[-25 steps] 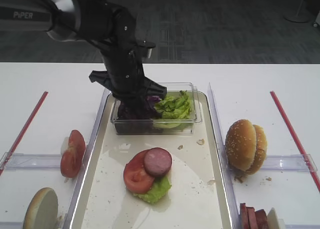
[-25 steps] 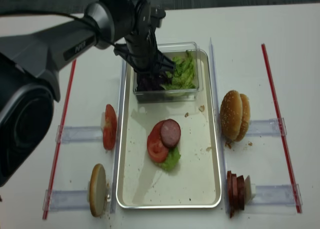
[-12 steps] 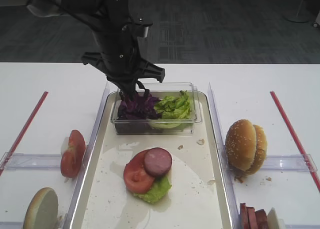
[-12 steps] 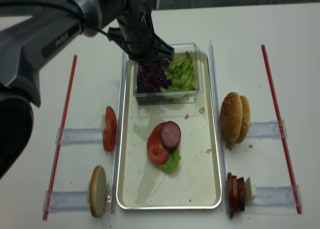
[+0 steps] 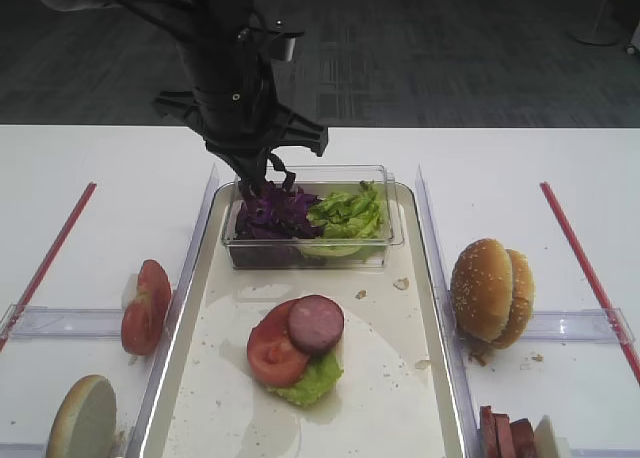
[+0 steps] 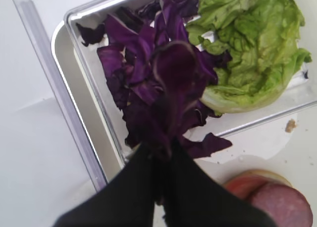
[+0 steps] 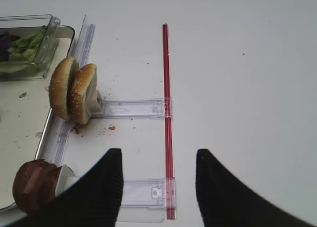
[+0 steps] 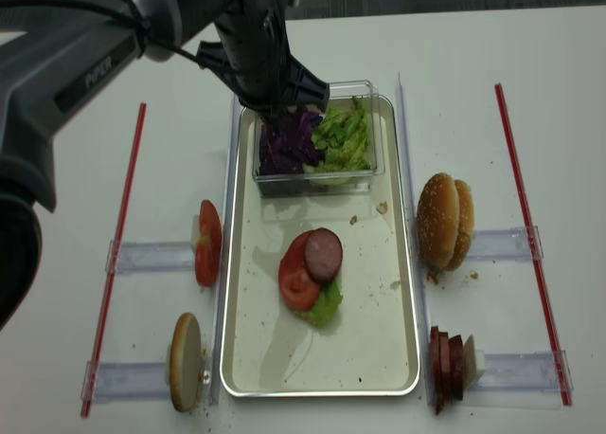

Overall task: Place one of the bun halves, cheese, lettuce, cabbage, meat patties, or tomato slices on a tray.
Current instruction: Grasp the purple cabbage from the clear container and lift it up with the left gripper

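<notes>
Up and out of the clear tub (image 5: pixel 310 240) the left gripper (image 5: pixel 262 174) has been lifted since a moment ago, when it was pushed down among the leaves. Its jaws are pressed tight together on a clump of purple cabbage (image 6: pixel 168 88), which hangs from the tips right above the pile. The black arm is held nearly straight up and down, with the wrist pointing at the tub from 12 o'clock. The tub sits at the 12 o'clock end of the tray (image 8: pixel 383 358), with lettuce (image 5: pixel 346 214) beside the cabbage at its 3 o'clock side. Near the middle of the tray, a meat patty (image 5: pixel 316 323) is stacked on a tomato slice (image 5: pixel 270 356) and a green leaf. The right gripper (image 7: pixel 157 182) is kept above the white table (image 7: pixel 247 63), jaws apart, with nothing between them. Two bun halves (image 7: pixel 72 92) stand on edge at its 10 o'clock.
</notes>
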{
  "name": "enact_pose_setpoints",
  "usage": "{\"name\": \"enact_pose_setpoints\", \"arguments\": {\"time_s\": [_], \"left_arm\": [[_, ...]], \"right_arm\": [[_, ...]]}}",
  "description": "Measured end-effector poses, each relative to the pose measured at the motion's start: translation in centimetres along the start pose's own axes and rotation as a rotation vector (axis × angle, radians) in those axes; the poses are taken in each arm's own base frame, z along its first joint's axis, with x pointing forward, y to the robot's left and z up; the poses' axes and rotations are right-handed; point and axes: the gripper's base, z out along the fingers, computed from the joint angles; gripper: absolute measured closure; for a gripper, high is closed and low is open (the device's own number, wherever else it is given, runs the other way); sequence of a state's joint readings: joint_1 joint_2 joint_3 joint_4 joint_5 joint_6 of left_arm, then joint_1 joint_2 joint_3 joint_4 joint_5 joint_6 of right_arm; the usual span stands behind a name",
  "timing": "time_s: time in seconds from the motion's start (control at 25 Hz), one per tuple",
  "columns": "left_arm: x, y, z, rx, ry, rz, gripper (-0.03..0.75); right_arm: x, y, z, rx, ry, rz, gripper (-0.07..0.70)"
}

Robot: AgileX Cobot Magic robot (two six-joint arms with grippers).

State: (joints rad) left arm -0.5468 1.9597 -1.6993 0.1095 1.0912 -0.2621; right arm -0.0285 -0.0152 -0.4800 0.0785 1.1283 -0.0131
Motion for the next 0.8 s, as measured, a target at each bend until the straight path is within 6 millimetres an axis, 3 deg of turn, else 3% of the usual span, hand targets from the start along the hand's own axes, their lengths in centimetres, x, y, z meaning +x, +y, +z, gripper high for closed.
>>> {"name": "enact_pose_setpoints", "arguments": {"time_s": [0.8], "left_arm": [[1.8,-2.2,-3.1,0.057,0.074,0.062,0.722]], "right_arm": [[0.0,0.0,0.0,0.000,0.000,0.000,0.256]]}}
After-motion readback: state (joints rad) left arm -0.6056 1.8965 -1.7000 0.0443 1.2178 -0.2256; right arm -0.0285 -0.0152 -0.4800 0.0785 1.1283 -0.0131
